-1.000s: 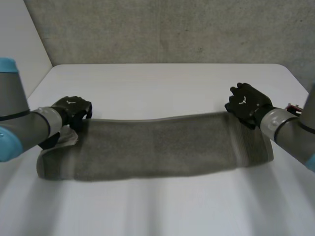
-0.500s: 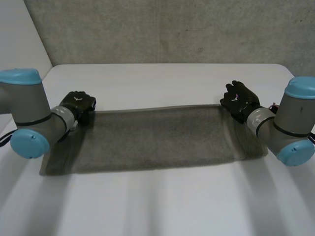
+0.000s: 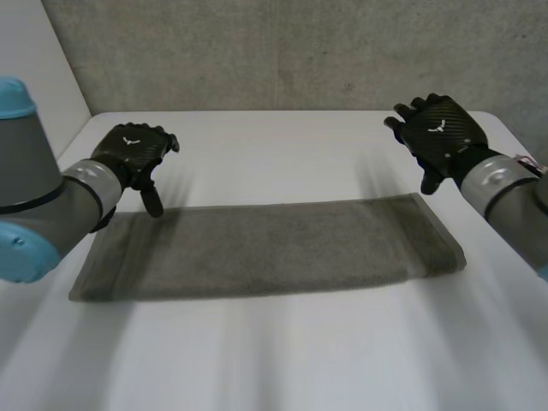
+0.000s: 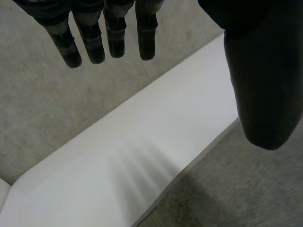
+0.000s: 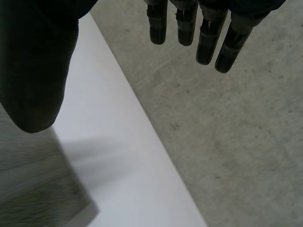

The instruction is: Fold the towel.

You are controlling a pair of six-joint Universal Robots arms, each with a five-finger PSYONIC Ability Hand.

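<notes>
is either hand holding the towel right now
No, the left hand and right hand both show straight fingers holding nothing; the towel lies flat on the table.

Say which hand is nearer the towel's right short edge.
Right. The right hand hovers just beyond that edge's far corner of the towel; the left hand is over the opposite end, by the far left corner.
</notes>
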